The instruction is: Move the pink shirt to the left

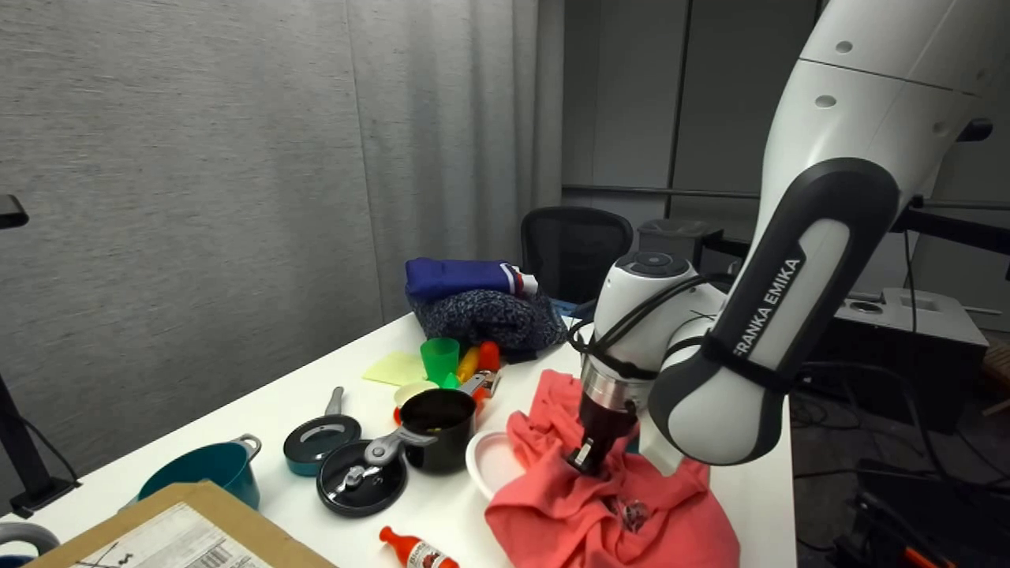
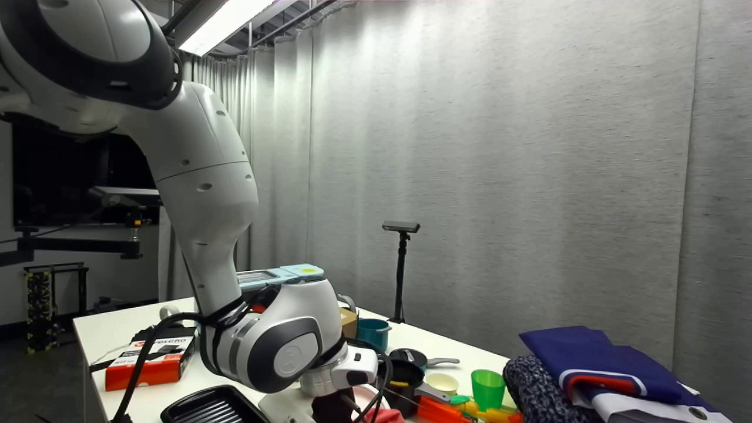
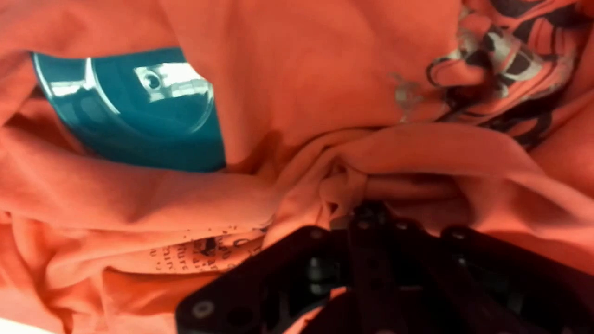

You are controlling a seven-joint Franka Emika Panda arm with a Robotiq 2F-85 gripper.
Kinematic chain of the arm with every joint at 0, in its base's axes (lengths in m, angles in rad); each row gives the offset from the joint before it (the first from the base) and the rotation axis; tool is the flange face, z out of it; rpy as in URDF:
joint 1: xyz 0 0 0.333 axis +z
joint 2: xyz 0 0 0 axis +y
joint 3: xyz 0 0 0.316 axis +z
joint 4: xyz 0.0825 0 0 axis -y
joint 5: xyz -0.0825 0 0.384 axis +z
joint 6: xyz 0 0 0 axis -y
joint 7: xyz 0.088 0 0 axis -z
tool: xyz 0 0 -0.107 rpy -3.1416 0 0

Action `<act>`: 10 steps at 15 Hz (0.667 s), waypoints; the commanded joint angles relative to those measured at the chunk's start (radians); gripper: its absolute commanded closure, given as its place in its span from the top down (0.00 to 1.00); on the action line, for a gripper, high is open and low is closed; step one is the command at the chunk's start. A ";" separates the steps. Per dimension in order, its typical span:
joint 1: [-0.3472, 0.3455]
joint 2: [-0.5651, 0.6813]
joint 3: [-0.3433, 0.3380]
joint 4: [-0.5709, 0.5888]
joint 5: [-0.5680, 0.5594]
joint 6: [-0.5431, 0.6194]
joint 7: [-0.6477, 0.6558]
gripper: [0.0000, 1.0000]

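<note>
The pink shirt lies crumpled at the near right of the table, partly over the rim of a white dish. In an exterior view only a scrap of the shirt shows beneath the wrist. My gripper points down into its folds. From the wrist, the cloth fills most of the picture and creases run together at the tips of the gripper, whose jaws are shut on a pinch of fabric. The very ends of the fingers are buried in cloth and dark.
A glossy teal dish shows through an opening in the shirt. Left of the shirt are the white dish, a black pot, a lid and a red bottle. A dark cloth bundle sits at the back.
</note>
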 commanded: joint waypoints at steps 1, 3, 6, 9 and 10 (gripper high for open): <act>-0.074 0.006 0.094 -0.008 0.007 0.038 -0.015 0.00; -0.120 0.015 0.167 0.015 0.027 0.041 -0.025 0.00; -0.212 0.030 0.295 0.053 0.054 0.012 -0.054 0.00; -0.271 0.056 0.381 0.093 0.075 0.007 -0.074 0.00; -0.286 0.063 0.401 0.104 0.081 0.008 -0.081 0.00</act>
